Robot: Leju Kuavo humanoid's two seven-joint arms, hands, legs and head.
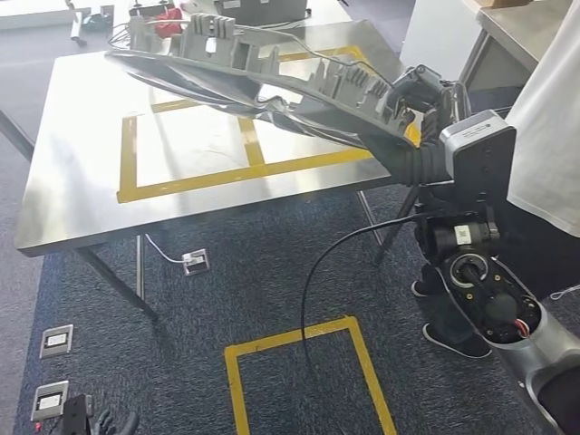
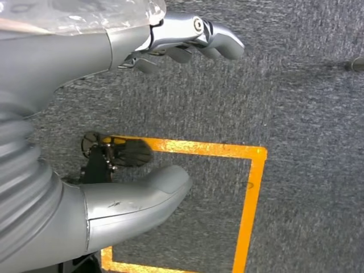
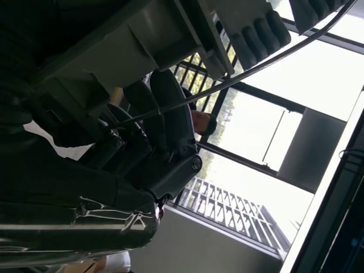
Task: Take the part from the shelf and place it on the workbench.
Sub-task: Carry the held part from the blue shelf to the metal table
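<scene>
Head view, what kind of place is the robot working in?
Probably a factory or test workshop: a steel workbench marked with yellow tape, carpet with a taped floor square, and a long grey plastic part in the right hand.

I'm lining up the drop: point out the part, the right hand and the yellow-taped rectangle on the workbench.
grey plastic part (image 1: 226, 68), head view, on its ribbed upper edge.
right hand (image 1: 417, 91), head view, on the dark fingers gripping the part's end.
yellow taped rectangle (image 1: 128, 159), head view, on its left strip.

Bright daylight, glare on steel workbench (image 1: 82, 163), right wrist view backlit, dark foreground
</scene>
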